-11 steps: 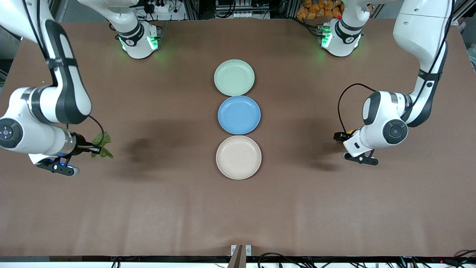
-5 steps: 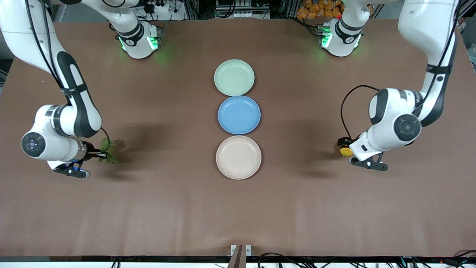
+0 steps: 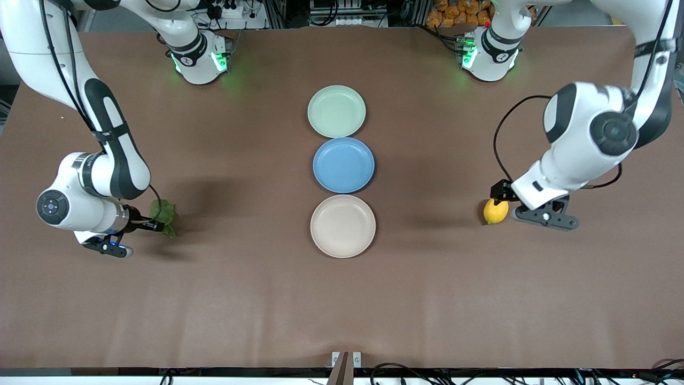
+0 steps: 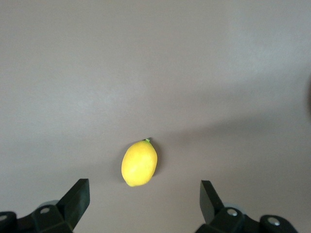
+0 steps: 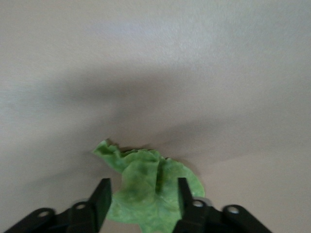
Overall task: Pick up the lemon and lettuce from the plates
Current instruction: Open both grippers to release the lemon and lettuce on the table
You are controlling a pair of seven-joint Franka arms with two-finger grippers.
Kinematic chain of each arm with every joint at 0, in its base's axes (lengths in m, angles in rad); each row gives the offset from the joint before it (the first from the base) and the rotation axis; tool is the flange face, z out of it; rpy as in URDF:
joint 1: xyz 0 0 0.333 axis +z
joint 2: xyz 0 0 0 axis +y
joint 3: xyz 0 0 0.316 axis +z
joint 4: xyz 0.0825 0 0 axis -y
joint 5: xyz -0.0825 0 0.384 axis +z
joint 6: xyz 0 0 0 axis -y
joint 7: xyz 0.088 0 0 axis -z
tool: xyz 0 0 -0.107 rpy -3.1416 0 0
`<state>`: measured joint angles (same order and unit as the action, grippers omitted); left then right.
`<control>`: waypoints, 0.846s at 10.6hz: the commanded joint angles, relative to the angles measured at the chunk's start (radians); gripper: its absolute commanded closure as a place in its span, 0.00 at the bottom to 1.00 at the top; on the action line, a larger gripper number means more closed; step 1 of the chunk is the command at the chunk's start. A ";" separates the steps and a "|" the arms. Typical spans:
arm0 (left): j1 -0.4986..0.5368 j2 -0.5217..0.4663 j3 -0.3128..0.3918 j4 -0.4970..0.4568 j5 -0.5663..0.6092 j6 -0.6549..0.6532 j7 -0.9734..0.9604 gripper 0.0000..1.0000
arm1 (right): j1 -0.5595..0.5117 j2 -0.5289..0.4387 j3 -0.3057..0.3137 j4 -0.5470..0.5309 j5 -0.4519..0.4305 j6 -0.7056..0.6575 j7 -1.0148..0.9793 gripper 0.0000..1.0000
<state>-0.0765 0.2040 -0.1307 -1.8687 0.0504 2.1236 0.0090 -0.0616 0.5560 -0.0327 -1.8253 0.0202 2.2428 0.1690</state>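
Beneath the left tool (image 4: 141, 201), whose fingers are now spread wide, the lemon (image 3: 495, 211) lies released on the surface (image 3: 256, 299); half a second ago it was already free. The right tool (image 5: 141, 204) has lowered the lettuce (image 3: 164, 214) to the surface, fingers parted around it. Mint plate (image 3: 336, 111) and beige plate (image 3: 343, 226) sit bare, so both picks look done.
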 commanded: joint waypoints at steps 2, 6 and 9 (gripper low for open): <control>0.000 -0.124 0.006 -0.006 -0.037 -0.022 -0.038 0.00 | 0.005 -0.197 0.004 0.004 0.024 -0.182 -0.017 0.00; -0.035 -0.207 0.091 0.080 -0.034 -0.204 -0.035 0.00 | 0.006 -0.367 0.004 0.009 0.024 -0.302 -0.022 0.00; -0.022 -0.207 0.092 0.221 -0.032 -0.423 -0.029 0.00 | 0.005 -0.474 0.004 0.011 0.024 -0.348 -0.026 0.00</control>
<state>-0.0914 -0.0124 -0.0501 -1.7441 0.0362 1.8327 -0.0228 -0.0551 0.1711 -0.0288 -1.7890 0.0245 1.9249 0.1639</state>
